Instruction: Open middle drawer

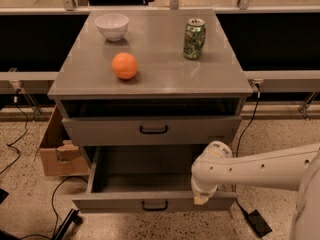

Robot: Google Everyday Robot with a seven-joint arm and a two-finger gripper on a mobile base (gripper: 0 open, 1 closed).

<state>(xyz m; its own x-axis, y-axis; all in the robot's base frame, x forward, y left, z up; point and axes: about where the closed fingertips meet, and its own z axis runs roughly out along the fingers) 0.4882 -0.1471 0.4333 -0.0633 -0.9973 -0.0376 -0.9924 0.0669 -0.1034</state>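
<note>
Middle drawer (pixel 145 176) stands pulled well out of the grey cabinet (pixel 155 76), its plain grey inside showing and its front panel low in the view, nearest the camera. A small black loop handle (pixel 154 204) sits at the centre of that front. The gripper (pixel 200 199) is at the front panel's top edge, right of the handle, at the end of the white arm (pixel 260 166) that reaches in from the right; whether it is clenched or released cannot be told. Above the open drawer, the upper drawer (pixel 100 130) stands partly open. On the cabinet top lie an orange (pixel 124 65) near the left front, a white bowl (pixel 112 25) behind it, and a green can (pixel 194 38) upright at the right. A cardboard box (pixel 57 151) stands on the speckled floor (pixel 280 134) just left of the cabinet
</note>
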